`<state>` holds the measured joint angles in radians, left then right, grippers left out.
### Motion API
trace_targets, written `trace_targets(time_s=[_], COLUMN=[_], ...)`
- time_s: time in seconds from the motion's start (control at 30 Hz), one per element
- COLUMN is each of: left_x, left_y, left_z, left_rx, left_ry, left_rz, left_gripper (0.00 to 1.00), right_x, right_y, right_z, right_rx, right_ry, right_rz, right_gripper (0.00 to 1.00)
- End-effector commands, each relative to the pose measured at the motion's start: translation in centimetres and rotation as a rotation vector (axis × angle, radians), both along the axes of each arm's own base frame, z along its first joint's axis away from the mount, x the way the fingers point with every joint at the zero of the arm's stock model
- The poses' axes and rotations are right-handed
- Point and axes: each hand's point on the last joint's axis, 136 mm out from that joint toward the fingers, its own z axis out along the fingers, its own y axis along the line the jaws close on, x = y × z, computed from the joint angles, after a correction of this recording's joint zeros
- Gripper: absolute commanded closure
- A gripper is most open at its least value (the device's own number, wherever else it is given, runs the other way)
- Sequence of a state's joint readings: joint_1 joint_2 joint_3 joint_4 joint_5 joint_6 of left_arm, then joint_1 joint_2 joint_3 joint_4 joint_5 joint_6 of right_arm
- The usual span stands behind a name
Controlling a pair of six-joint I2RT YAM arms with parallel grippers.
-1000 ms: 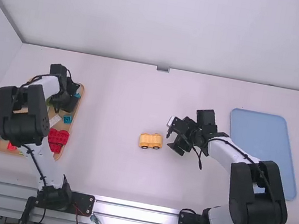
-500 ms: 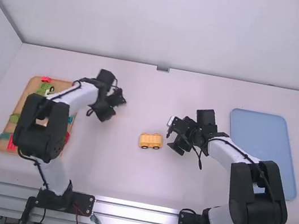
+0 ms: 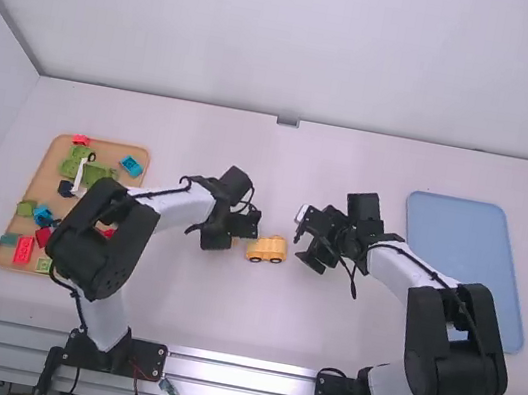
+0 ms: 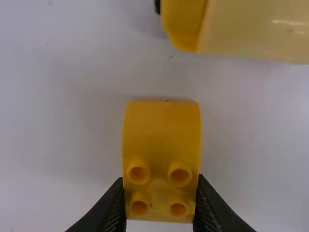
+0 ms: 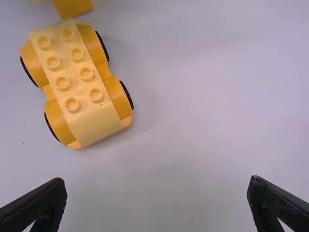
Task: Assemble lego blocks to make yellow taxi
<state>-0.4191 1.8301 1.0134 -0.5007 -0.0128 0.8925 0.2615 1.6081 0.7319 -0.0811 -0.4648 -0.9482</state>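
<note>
My left gripper (image 3: 237, 234) hangs just left of the yellow car (image 3: 267, 249), which stands on its wheels mid-table. In the left wrist view that gripper (image 4: 160, 205) is shut on a yellow block (image 4: 161, 135) with studs at one end and a curved plain side; part of the car (image 4: 256, 29) lies beyond it. Right of the car, my right gripper (image 3: 309, 243) stays above the table. From its wrist, the right gripper (image 5: 157, 193) stands open with nothing between its fingers, and the car (image 5: 79, 84) shows a studded top.
A wooden tray (image 3: 43, 183) with several green, red, blue and teal blocks lies at the left. At the right, behind the right arm, is a blue tray (image 3: 469, 242). White table (image 3: 223, 322) surrounds the car.
My left arm has swung right from the wooden tray to the car's left side, bringing the yellow block. The right arm and the car have kept still.
</note>
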Motion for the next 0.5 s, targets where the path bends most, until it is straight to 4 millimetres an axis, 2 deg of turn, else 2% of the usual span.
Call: trace_targets(time_s=[0.0,0.23,0.27,0.3,0.33,0.37,0.47], left_x=[-0.91,-1.81,-1.9,-1.7,-1.52,-1.3,-1.01], left_y=[-0.65,-0.64,-0.59,-0.47,-0.47,-0.54,-1.44], left_z=[0.01,-0.1,-0.11,-0.09,-0.07,-0.03,0.1], left_rx=[-0.048,-0.041,-0.04,-0.043,-0.048,-0.052,-0.095], left_ry=[0.036,0.069,0.073,0.069,0.065,0.057,0.047], left_rz=[-0.078,-0.097,-0.095,-0.069,-0.053,-0.04,-0.051], left_gripper=[0.98,0.96,0.85,0.59,0.21,0.01,0.01], right_x=[0.7,0.73,0.76,0.76,0.8,0.82,0.81], right_y=[0.32,0.37,0.38,0.39,0.39,0.4,0.4], right_z=[1.15,1.2,1.22,1.23,1.25,1.27,1.26], right_rx=[0.013,0.015,0.016,0.017,0.017,0.017,0.017], right_ry=[-0.033,-0.035,-0.036,-0.037,-0.039,-0.039,-0.039], right_rz=[0.006,0.008,0.007,0.008,0.008,0.007,0.008], right_gripper=[0.01,0.01,0.01,0.01,0.01,0.01,0.01])
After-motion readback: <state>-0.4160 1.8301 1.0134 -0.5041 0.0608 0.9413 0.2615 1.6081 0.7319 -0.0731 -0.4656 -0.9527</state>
